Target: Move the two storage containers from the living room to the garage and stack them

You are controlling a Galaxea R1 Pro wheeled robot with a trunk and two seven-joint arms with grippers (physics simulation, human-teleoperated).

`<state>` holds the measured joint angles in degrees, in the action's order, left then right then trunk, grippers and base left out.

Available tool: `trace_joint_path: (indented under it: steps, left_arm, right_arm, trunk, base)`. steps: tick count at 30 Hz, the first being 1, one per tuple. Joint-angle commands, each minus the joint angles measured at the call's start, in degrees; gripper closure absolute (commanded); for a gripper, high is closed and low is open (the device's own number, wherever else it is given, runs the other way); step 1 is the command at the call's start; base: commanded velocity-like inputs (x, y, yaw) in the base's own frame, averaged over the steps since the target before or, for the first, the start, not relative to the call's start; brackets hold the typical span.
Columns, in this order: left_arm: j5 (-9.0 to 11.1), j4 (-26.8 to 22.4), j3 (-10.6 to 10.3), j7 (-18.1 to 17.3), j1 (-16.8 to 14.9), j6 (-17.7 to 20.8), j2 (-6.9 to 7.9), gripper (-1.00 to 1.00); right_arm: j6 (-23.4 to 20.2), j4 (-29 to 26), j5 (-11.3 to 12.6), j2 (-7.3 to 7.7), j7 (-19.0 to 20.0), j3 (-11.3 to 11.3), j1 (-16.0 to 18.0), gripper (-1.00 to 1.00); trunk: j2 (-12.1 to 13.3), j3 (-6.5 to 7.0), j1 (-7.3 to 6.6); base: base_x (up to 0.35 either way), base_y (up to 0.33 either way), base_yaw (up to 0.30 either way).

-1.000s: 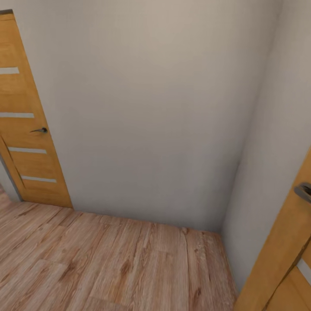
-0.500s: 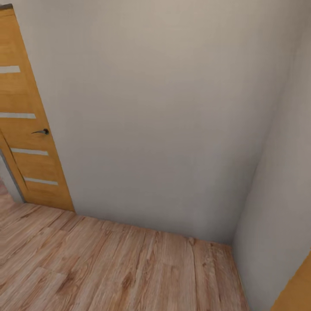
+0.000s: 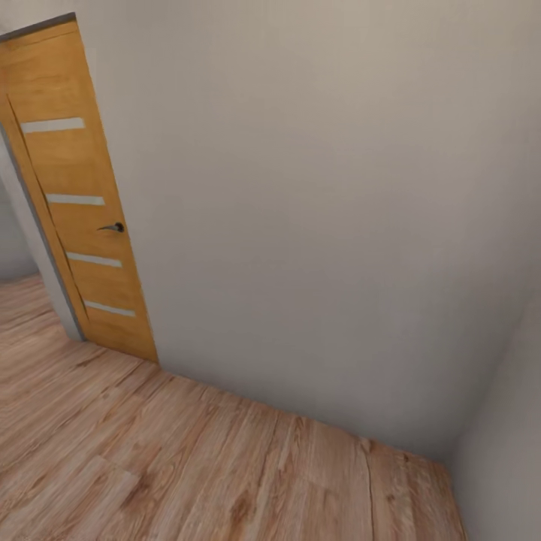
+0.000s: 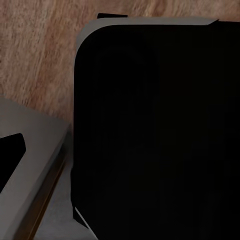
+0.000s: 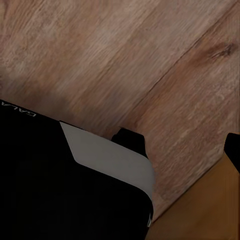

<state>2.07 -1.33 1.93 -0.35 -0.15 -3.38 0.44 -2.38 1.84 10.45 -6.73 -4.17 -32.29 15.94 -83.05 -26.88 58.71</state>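
Robot in transit along a bare wall, no orange-red container in sight.

The head camera faces a plain grey-white wall [image 3: 315,225] meeting a light wood plank floor [image 3: 188,466]. An orange-brown wooden door with pale horizontal strips [image 3: 75,195] stands at the wall's left end, its dark lever handle [image 3: 113,227] on the side toward the wall; a second wall closes the corner to the right. The open room lies left of the door. Wrist cameras show dark robot body panels [image 4: 160,130] over planks. Where the containers lie, which arm is nearer, and whether either pincer is open or holding anything cannot be told.
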Motion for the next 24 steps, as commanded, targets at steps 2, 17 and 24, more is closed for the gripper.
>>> trace_joint_path:
  steps: [2, 17, 24]
  left_arm:
    - [0.24, 0.01, 0.24, -0.03, -0.02, -0.14, 0.00, -1.00]
    - [0.29, 0.01, 0.27, -0.01, -0.03, -0.20, 0.00, -1.00]
    - [0.30, 0.01, 0.35, 0.00, 0.00, -0.14, 0.00, -1.00]
  right_arm:
    - [-0.08, 0.09, 0.53, -0.04, -0.13, -0.50, 0.06, -1.00]
    - [-0.08, 0.09, 0.53, -0.04, -0.13, -0.50, 0.06, -1.00]
    - [-0.08, 0.08, 0.53, -0.04, -0.13, -0.48, 0.06, -1.00]
  trunk:
    - [-0.03, -0.05, 0.01]
    - [-0.03, -0.05, 0.01]
    - [-0.03, -0.05, 0.01]
  base:
    - [0.053, 0.000, 0.268]
    - [0.002, 0.000, 0.268]
    - [0.000, 0.000, 0.268]
